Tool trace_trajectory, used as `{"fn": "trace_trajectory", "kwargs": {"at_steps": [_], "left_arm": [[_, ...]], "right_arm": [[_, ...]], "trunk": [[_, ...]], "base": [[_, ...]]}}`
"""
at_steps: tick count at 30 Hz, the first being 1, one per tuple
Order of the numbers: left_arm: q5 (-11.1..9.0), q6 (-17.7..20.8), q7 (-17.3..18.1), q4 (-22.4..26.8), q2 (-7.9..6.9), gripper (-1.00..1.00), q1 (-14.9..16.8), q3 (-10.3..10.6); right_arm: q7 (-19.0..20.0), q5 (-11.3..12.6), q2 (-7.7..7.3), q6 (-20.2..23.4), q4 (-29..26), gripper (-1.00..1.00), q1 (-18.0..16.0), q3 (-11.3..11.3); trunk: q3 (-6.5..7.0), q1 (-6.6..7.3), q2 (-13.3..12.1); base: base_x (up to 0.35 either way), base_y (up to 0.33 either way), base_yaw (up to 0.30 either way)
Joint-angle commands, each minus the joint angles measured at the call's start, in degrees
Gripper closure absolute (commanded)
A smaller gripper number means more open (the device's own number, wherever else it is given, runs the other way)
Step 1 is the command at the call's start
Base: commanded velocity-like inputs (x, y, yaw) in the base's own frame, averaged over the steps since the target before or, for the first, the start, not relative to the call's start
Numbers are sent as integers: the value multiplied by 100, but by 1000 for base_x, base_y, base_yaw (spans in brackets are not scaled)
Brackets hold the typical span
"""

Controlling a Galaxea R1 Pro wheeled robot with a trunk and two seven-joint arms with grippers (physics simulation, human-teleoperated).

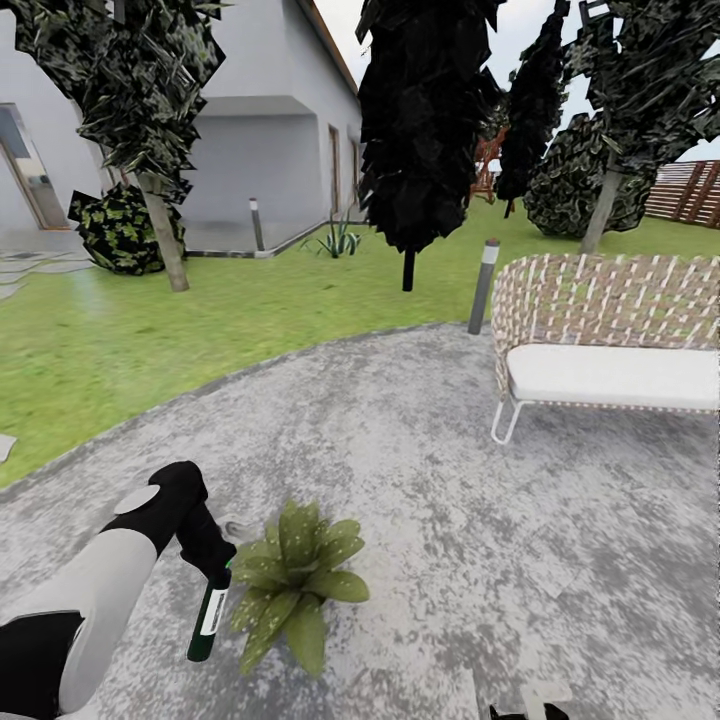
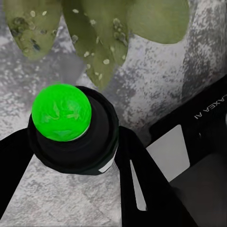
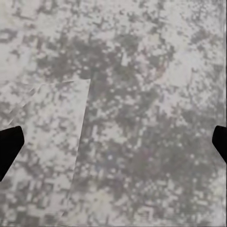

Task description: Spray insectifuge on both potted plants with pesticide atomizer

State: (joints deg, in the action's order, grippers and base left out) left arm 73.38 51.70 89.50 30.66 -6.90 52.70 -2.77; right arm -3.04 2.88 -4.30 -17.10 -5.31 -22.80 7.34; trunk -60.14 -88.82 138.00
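My left gripper (image 1: 212, 578) is shut on the pesticide atomizer (image 1: 209, 617), a slim dark bottle with a white label that hangs tilted just left of a potted plant (image 1: 296, 577). That plant is a broad-leaved green rosette standing on the mottled grey patio (image 1: 450, 500) of the garden, and its leaves hide the pot. In the left wrist view the atomizer (image 2: 71, 130) has a bright green top and sits between the dark fingers (image 2: 142, 175), with speckled leaves (image 2: 94, 33) right beyond it. My right gripper (image 3: 113, 142) is open over bare paving, its fingertips (image 3: 8, 147) far apart.
A wicker seat (image 1: 610, 340) with a white cushion stands on the patio at the right, with a short bollard light (image 1: 483, 285) beside it. Green lawn (image 1: 150, 330) with dark trees (image 1: 425, 120) lies beyond the patio, then a white house (image 1: 270, 120) and a wooden fence (image 1: 690, 190).
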Motion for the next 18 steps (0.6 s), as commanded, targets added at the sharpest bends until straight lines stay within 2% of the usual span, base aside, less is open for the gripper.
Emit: {"fn": "trace_trajectory", "kwargs": {"at_steps": [1,8,12,15,18], "left_arm": [[59,60,50,3,5,100,3,-29],[55,60,50,2,4,100,3,-29],[70,26,50,-4,-3,100,1,-19],[139,-4,50,-3,-11,100,13,15],[223,-5,50,0,-21,100,28,138]], "right_arm": [[-22,31,-1,-13,0,-100,-4,48],[-29,45,24,-12,-13,-100,-5,47],[-30,46,31,-13,-14,-100,-5,40],[-30,46,29,-13,-14,-100,-5,40],[-30,46,32,-13,-14,-100,-5,40]], "trunk": [[-5,0,2],[-5,0,2],[-5,0,2],[-5,0,2],[-5,0,2]], "base": [[93,-263,0],[15,-270,40],[1,-251,243],[0,-69,274],[0,-15,277]]}}
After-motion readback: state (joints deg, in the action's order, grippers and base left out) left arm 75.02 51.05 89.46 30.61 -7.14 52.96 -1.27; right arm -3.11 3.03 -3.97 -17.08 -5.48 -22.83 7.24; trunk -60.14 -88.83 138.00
